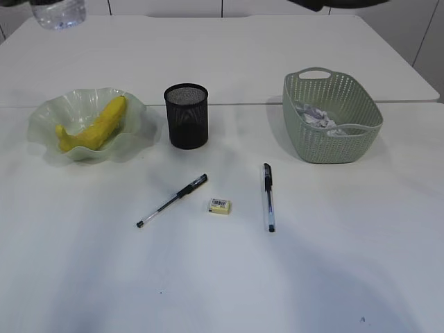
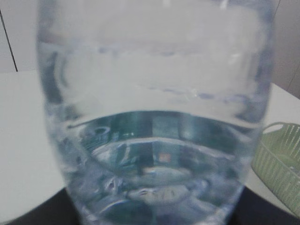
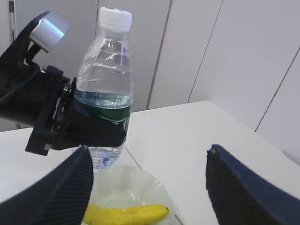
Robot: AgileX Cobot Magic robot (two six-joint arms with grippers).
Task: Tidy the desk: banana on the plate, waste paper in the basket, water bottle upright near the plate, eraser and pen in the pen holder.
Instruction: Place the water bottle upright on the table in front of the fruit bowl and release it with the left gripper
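A clear water bottle (image 3: 105, 89) with a white cap stands upright in my left gripper (image 3: 101, 129), which is shut on its green label, above the table behind the plate. The bottle fills the left wrist view (image 2: 154, 117), and its base shows at the top left of the exterior view (image 1: 59, 14). My right gripper (image 3: 147, 187) is open and empty, high up at the right. The banana (image 1: 94, 125) lies on the wavy plate (image 1: 45, 114). Two pens (image 1: 172, 200) (image 1: 268, 197) and a yellow eraser (image 1: 219, 205) lie on the table. The black mesh pen holder (image 1: 186, 116) stands upright.
A green basket (image 1: 331, 118) holding crumpled waste paper (image 1: 319, 118) stands at the right; its rim also shows in the left wrist view (image 2: 281, 164). A seam between two tables runs behind the plate and the pen holder.
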